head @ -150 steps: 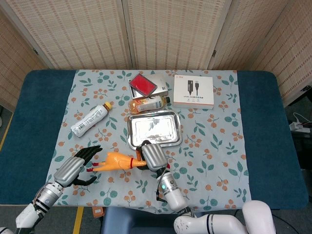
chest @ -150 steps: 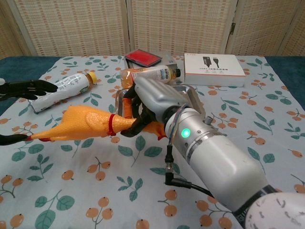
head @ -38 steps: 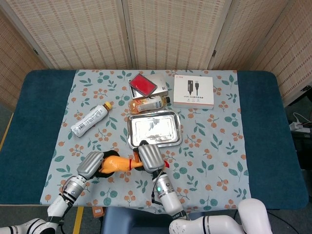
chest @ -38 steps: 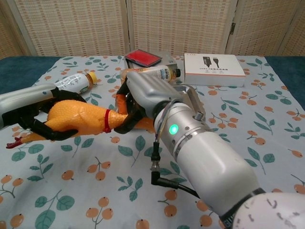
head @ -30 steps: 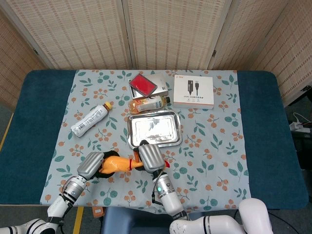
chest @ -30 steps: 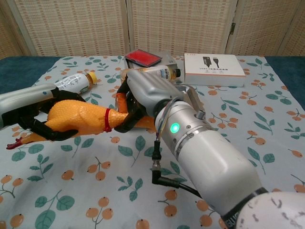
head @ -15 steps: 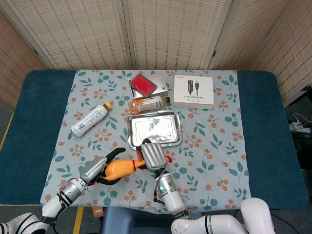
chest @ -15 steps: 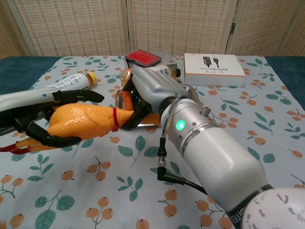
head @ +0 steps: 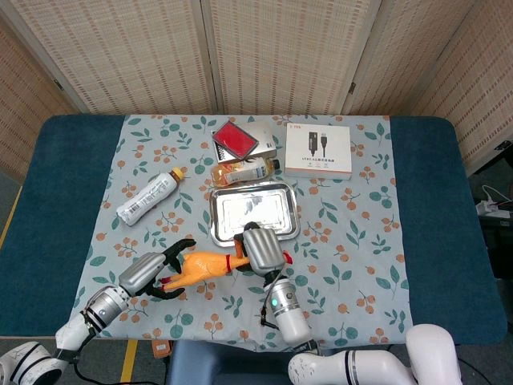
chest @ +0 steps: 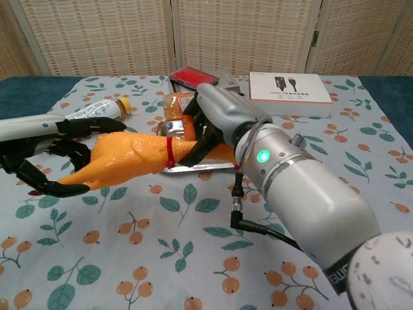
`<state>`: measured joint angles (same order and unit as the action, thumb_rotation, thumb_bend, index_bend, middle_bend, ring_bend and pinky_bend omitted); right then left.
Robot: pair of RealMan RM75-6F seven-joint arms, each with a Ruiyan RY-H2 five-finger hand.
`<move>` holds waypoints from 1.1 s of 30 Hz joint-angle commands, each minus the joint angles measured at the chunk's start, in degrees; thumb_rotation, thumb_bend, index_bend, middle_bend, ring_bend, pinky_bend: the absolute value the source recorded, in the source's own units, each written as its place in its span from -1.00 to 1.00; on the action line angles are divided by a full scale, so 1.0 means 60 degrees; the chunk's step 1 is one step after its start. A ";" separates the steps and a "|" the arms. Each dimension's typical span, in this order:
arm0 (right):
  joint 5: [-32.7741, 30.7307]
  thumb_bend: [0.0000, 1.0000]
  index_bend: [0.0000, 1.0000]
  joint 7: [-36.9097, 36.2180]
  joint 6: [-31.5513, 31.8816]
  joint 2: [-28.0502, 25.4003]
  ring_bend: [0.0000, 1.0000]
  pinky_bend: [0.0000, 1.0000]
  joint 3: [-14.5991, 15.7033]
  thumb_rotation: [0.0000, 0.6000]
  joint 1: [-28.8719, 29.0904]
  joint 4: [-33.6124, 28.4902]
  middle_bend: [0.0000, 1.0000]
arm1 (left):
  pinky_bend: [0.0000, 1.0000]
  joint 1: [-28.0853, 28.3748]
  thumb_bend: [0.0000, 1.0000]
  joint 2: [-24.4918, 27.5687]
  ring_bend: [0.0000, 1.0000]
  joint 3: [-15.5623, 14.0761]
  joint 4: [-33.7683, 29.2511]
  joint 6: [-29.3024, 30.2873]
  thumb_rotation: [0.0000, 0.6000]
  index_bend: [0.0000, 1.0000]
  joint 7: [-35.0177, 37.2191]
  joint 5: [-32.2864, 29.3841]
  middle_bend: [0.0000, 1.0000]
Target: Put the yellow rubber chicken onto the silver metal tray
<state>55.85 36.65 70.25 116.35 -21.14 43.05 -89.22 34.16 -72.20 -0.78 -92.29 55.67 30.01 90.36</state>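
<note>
- Your yellow rubber chicken (chest: 132,158) is orange-yellow and long, with a red neck band, lying level just above the worktop (head: 437,233).
- Right hand (chest: 222,116): fingers (chest: 201,150) wrapped round its neck end, beside the silver metal tray (head: 254,210).
- Left hand (chest: 45,155): fingers (chest: 97,126) spread apart around the leg end, gripping nothing.

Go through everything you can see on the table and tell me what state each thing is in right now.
yellow rubber chicken: lifted, held at the neck, not on the tray
right hand: grips the chicken's neck
left hand: fingers spread around the chicken's tail end, no firm grip
silver metal tray: empty, flat on the cloth
white bottle: lying on its side, capped
orange drink bottle: lying on its side
white box: closed, flat
</note>
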 commanded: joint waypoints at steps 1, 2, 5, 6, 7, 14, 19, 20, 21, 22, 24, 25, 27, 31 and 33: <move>-0.0104 -0.63 0.93 -0.0033 -0.0012 -0.0311 0.77 1.00 -0.0116 1.00 -0.0088 -0.0140 0.58 | -1.00 -0.0115 -0.39 0.0051 -1.00 0.0172 0.0655 0.0054 1.00 -1.00 -0.0343 -0.0568 -1.00; -0.0120 -0.63 0.93 -0.0058 -0.0017 -0.0387 0.77 1.00 -0.0138 1.00 -0.0101 -0.0136 0.58 | -1.00 -0.0145 -0.39 0.0059 -1.00 0.0212 0.0769 0.0109 1.00 -1.00 -0.0334 -0.0638 -1.00; -0.0148 -0.63 0.93 -0.0140 -0.0058 -0.0570 0.77 1.00 -0.0213 1.00 -0.0090 0.0081 0.58 | -1.00 -0.0260 -0.39 0.0130 -1.00 0.0324 0.1066 0.0397 1.00 -1.00 -0.0439 -0.0731 -1.00; -0.0167 -0.63 0.93 -0.0204 -0.0097 -0.0605 0.77 1.00 -0.0256 1.00 -0.0067 0.0244 0.58 | -1.00 -0.0316 -0.39 0.0177 -1.00 0.0356 0.1119 0.0520 1.00 -1.00 -0.0509 -0.0755 -1.00; -0.0182 -0.63 0.93 -0.0278 -0.0132 -0.0604 0.77 1.00 -0.0302 1.00 -0.0039 0.0401 0.58 | -1.00 -0.0358 -0.39 0.0216 -1.00 0.0377 0.1124 0.0607 1.00 -1.00 -0.0535 -0.0772 -1.00; -0.0504 -0.63 0.93 -0.0885 -0.0776 -0.0037 0.77 1.00 -0.0761 1.00 0.0568 0.2737 0.58 | -1.00 -0.0554 -0.39 0.0555 -1.00 0.0264 0.0923 0.0960 1.00 -1.00 -0.0442 -0.0508 -1.00; -0.0457 -0.63 0.93 -0.1762 -0.1318 0.0672 0.76 1.00 -0.1096 1.00 0.1184 0.4824 0.58 | -1.00 -0.0552 -0.38 0.0521 -1.00 0.0272 0.0991 0.1035 1.00 -1.00 -0.0637 -0.0419 -1.00; -0.0413 -0.63 0.93 -0.1900 -0.1389 0.0791 0.76 1.00 -0.1123 1.00 0.1290 0.5159 0.58 | -1.00 -0.0532 -0.38 0.0508 -1.00 0.0292 0.1018 0.1010 1.00 -1.00 -0.0685 -0.0442 -1.00; -0.0345 -0.63 0.93 -0.2088 -0.1465 0.0950 0.76 1.00 -0.1158 1.00 0.1428 0.5600 0.58 | -1.00 -0.0508 -0.37 0.0476 -1.00 0.0329 0.1066 0.0974 1.00 -1.00 -0.0750 -0.0494 -1.00; -0.0290 -0.63 0.93 -0.2247 -0.1516 0.1068 0.76 1.00 -0.1187 1.00 0.1528 0.5919 0.58 | -1.00 -0.0493 -0.37 0.0445 -1.00 0.0360 0.1113 0.0953 1.00 -1.00 -0.0798 -0.0540 -1.00; -0.0176 -0.63 0.93 -0.2652 -0.1633 0.1331 0.75 1.00 -0.1265 1.00 0.1744 0.6594 0.58 | -1.00 -0.0456 -0.37 0.0365 -1.00 0.0423 0.1231 0.0866 1.00 -1.00 -0.0863 -0.0668 -1.00; -0.0134 -0.63 0.93 -0.2786 -0.1701 0.1428 0.74 1.00 -0.1279 1.00 0.1831 0.6866 0.58 | -1.00 -0.0442 -0.37 0.0344 -1.00 0.0439 0.1268 0.0820 1.00 -1.00 -0.0847 -0.0715 -1.00; -0.0035 -0.63 0.92 -0.3005 -0.1833 0.1635 0.71 1.00 -0.1293 1.00 0.2033 0.7478 0.58 | -1.00 -0.0406 -0.37 0.0291 -1.00 0.0470 0.1379 0.0713 1.00 -1.00 -0.0821 -0.0806 -1.00; 0.0135 -0.64 0.79 -0.3344 -0.2066 0.1913 0.53 1.00 -0.1298 1.00 0.2344 0.8405 0.57 | -1.00 -0.0368 -0.37 0.0206 -1.00 0.0521 0.1557 0.0596 1.00 -1.00 -0.0742 -0.0922 -1.00; 0.0272 -0.64 0.63 -0.3553 -0.2162 0.1980 0.38 0.95 -0.1249 1.00 0.2443 0.8736 0.49 | -1.00 -0.0358 -0.37 0.0175 -1.00 0.0553 0.1622 0.0582 1.00 -1.00 -0.0692 -0.0954 -1.00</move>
<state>56.48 16.83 58.28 127.20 -28.63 56.56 -38.56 31.99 -71.10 2.48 -82.59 59.20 25.81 84.69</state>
